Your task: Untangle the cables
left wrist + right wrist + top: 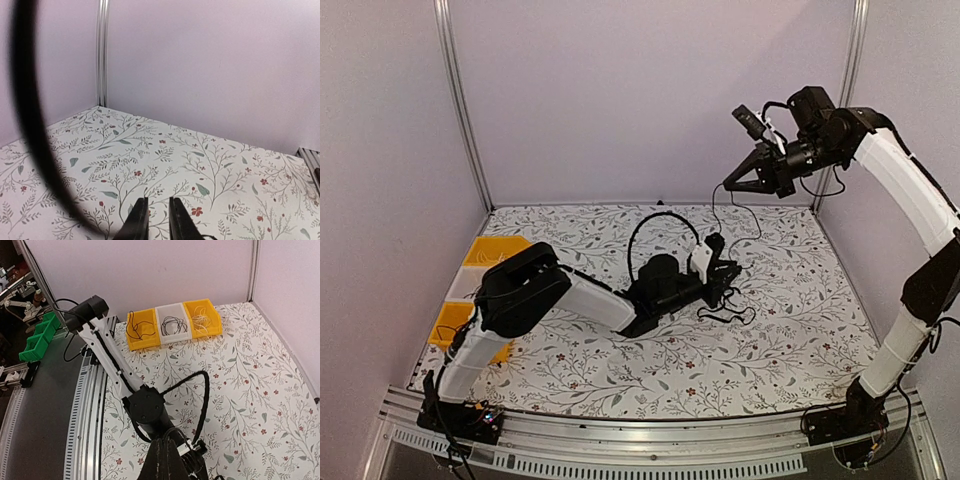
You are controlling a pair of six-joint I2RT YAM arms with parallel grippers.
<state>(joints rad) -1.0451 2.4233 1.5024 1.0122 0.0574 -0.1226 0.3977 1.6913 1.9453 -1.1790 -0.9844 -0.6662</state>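
From above, the cables (725, 305) lay on the table (620, 370) by the left gripper (725, 272); one strand rose to the raised right gripper (730, 184), which pinched it. Left wrist: fingers (137, 222) stood nearly together, and I could not tell whether they gripped anything. Right wrist: fingers (162, 460) were pressed together.

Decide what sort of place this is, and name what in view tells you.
Probably a robotics lab test cell: a left arm and right arm bolted to a metal rail, plain panel walls closing in a floral-covered table, and small sorting bins holding wires.
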